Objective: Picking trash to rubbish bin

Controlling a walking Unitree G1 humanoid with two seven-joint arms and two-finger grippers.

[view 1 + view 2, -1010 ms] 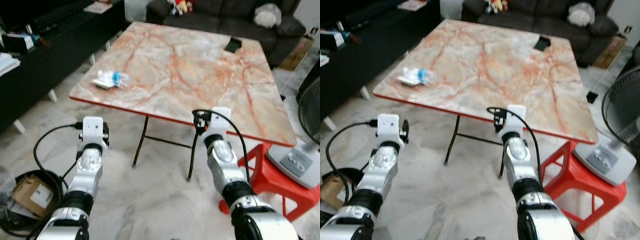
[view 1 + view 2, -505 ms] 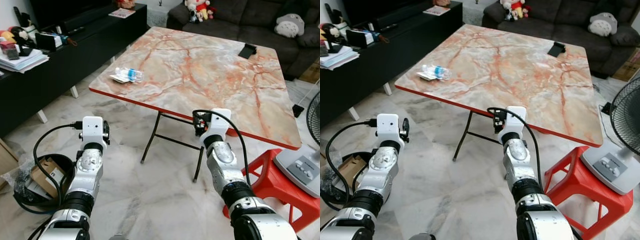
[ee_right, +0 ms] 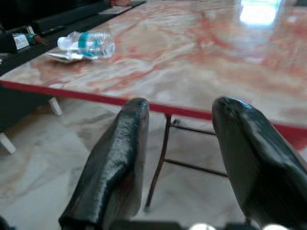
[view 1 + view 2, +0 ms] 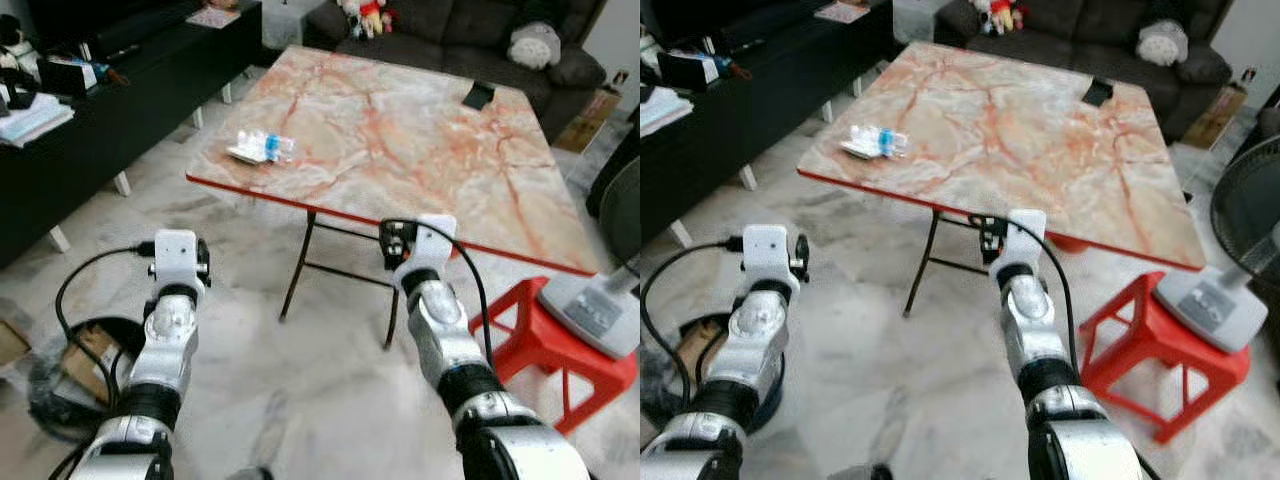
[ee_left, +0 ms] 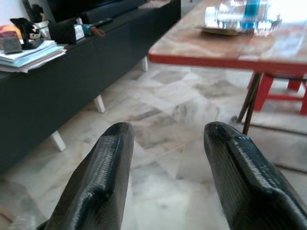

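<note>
Standing before a marble-patterned table [image 4: 420,150] with both grippers held out empty above the pale floor [image 4: 300,400].
From the head view, the red-edged table fills the upper middle; a dark sofa [image 4: 450,40] lies beyond it at 12 o'clock, a black low cabinet [image 4: 110,90] at 10 o'clock, a red plastic stool [image 4: 540,350] at 4 o'clock under a fan base [image 4: 600,315], and a black bin [image 4: 60,385] holding cardboard at 8 o'clock. The left gripper [image 5: 165,158] and right gripper [image 3: 180,143] each have fingers spread apart, gripping nothing. A clear plastic bottle [image 4: 262,146] with a blue label, its writing too blurred to read, lies on a flat wrapper [image 4: 243,155] near the table's left edge. A small dark object [image 4: 478,95] rests at the far side.
</note>
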